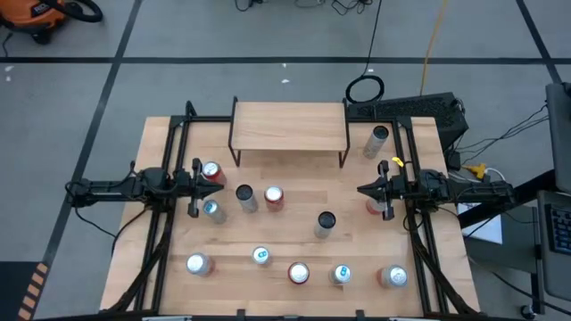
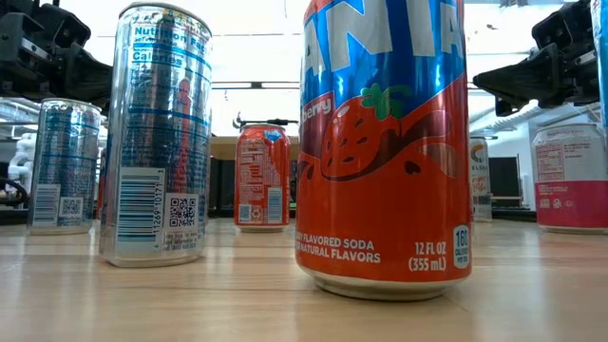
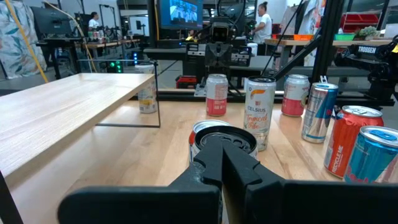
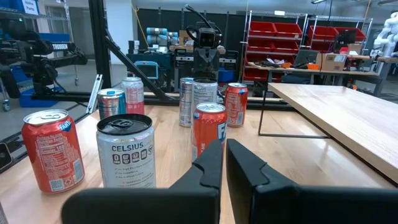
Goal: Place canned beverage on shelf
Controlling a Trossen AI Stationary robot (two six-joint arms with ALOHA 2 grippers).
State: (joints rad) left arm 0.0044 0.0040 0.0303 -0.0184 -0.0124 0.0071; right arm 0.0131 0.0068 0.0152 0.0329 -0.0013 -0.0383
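Note:
The shelf [image 1: 288, 127], a light wooden board on thin black legs, stands at the table's far middle, and nothing rests on its top [image 3: 62, 118]. Several beverage cans stand upright on the tabletop: a red one [image 1: 274, 197], two dark-topped ones [image 1: 245, 196] [image 1: 325, 223], and a row near the front edge with a red Fanta can [image 2: 385, 142]. My left gripper [image 1: 219, 178] hovers shut and level at the table's left, above the cans. My right gripper [image 1: 361, 190] hovers shut and level at the right. Neither holds anything.
A silver can [image 1: 378, 138] sits at the far right beside the shelf. Cans stand just below and beside each gripper [image 1: 211, 170] [image 1: 373, 203]. Black frame rails [image 1: 169, 223] run along both table sides. Bare wood lies in front of the shelf [image 1: 294, 178].

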